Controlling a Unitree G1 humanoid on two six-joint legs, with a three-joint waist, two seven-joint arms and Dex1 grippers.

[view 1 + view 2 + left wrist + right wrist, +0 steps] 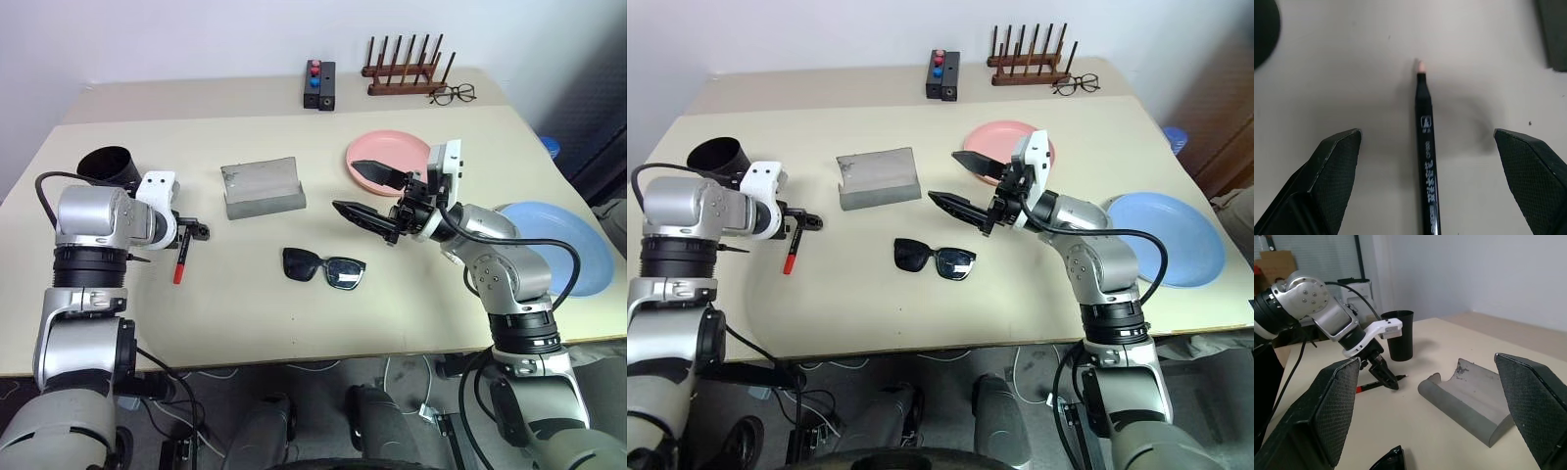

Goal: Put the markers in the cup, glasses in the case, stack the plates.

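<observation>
A marker (179,265) with a dark body and red end lies on the table at the left; in the left wrist view it (1426,147) runs between the fingertips. My left gripper (191,232) points down over its dark body, open and apart from it. The black cup (108,164) stands just behind that arm. The grey case (261,188) lies open at mid-table. In front of it lie the black sunglasses (324,266). My right gripper (365,196) hovers open and empty, pointing left, above the table between the sunglasses and the pink plate (387,157). The blue plate (554,245) sits at the right edge.
At the back of the table are a small black box with red and blue buttons (318,84), a wooden rack with dark pegs (404,69) and thin clear-lens spectacles (453,94). The table's front edge runs well below the sunglasses.
</observation>
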